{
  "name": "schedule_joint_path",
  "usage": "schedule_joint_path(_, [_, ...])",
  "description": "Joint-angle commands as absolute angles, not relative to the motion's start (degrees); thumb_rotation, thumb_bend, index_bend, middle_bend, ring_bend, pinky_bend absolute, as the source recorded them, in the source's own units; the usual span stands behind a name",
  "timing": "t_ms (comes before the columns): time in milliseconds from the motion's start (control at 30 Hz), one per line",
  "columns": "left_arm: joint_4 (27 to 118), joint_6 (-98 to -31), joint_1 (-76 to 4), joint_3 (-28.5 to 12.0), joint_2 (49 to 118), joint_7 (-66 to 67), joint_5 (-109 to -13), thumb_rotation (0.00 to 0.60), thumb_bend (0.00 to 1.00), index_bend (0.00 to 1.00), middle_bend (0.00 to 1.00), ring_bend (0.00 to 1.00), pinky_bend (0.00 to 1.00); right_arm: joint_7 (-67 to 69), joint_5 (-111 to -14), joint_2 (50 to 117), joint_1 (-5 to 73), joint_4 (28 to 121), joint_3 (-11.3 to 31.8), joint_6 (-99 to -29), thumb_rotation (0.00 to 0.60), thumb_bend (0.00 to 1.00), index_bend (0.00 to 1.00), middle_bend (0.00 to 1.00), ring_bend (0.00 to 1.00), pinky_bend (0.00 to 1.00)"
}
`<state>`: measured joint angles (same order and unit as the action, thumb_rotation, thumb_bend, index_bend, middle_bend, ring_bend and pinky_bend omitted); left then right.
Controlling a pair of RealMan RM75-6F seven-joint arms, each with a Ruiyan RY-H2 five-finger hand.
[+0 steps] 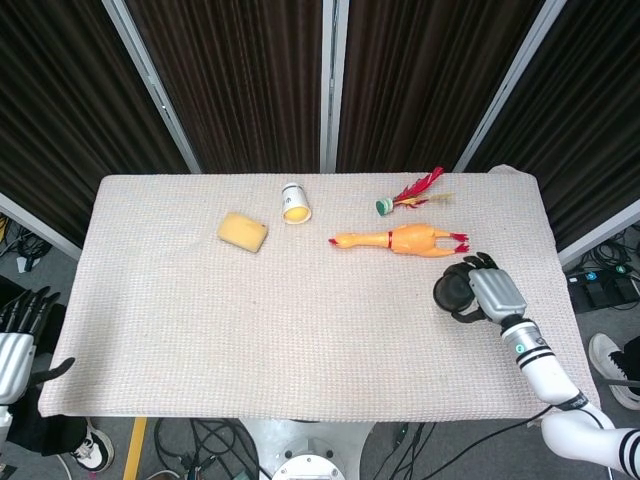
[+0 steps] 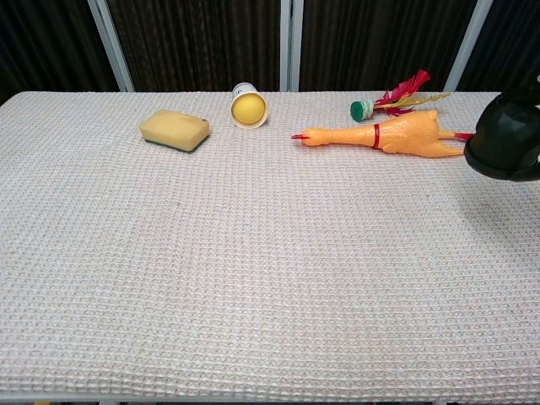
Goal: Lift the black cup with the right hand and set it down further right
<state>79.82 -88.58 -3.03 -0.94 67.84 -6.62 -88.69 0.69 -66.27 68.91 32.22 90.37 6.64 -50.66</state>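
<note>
- I'm gripping the black cup [image 1: 452,291] in my right hand [image 1: 492,294], fingers clamped around it, near the rubber chicken [image 1: 398,240].
- My left hand [image 1: 18,340] is hanging off the desk [image 1: 250,320], fingers apart.

I see a beige waffle-weave cloth over the table [image 1: 300,320]. At far left lies a yellow sponge block with a green underside [image 2: 174,130], then a white paper cup with a yellow inside [image 2: 246,106]. The rubber chicken toy [image 2: 384,135] is orange with red trim; the shuttlecock [image 2: 390,99] has red feathers and a green base. Far right, the matte black cup [image 2: 504,142] sits in my silver right hand [image 1: 497,293].
</note>
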Motion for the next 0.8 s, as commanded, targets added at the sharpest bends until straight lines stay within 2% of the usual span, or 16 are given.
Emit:
schedule_joint_path(33, [81.94,-86.96,-4.28,-2.33,67.68,-4.34,-86.91,0.600,0.11,0.09,0.04,0.00,0.11,1.58,-87.37,70.28,34.88,101.43,2.66,-49.00,0.600,0.17,0.42,0.46,0.10,0.00])
schedule_joint_path(167, [82.92,-86.04,-4.65,-2.62,67.73,-3.40,-86.10,0.600,0.11,0.09,0.04,0.00,0.11,-0.39,-96.67,71.25,34.34,102.87,-0.54,-53.30,0.600,0.17,0.42,0.46,0.10,0.00])
schedule_joint_path(333, [83.09,-85.59,-5.00,-2.62,68.11,-2.95,-86.14,0.600,0.11,0.09,0.04,0.00,0.11,-1.55,-99.49,70.59,33.72,101.34,-2.13,-55.69,0.600,0.17,0.42,0.46,0.10,0.00])
schedule_joint_path(433, [83.39,-85.43,-5.27,-2.84,68.13,-2.58,-86.05,0.600,0.11,0.09,0.04,0.00,0.11,-0.12,-96.28,69.97,32.95,99.01,-1.07,-56.82,0.600,0.17,0.42,0.46,0.10,0.00])
schedule_joint_path(533, [83.69,-85.13,-5.48,-2.95,68.16,-2.15,-85.85,0.600,0.11,0.09,0.04,0.00,0.11,-0.55,-90.44,69.91,31.26,94.30,1.96,-59.65,0.600,0.17,0.42,0.46,0.10,0.00])
schedule_joint_path(667, [83.82,-84.97,-5.50,-2.84,68.21,-2.08,-85.78,0.600,0.11,0.09,0.04,0.00,0.10,-5.58,-75.23,72.49,27.96,86.22,8.21,-63.41,0.600,0.16,0.42,0.46,0.10,0.00])
schedule_joint_path(800, [83.51,-85.33,-5.33,-2.66,68.25,-2.54,-86.07,0.600,0.11,0.09,0.04,0.00,0.10,-7.98,-64.66,73.86,26.78,82.16,11.34,-62.95,0.600,0.16,0.42,0.46,0.10,0.00])
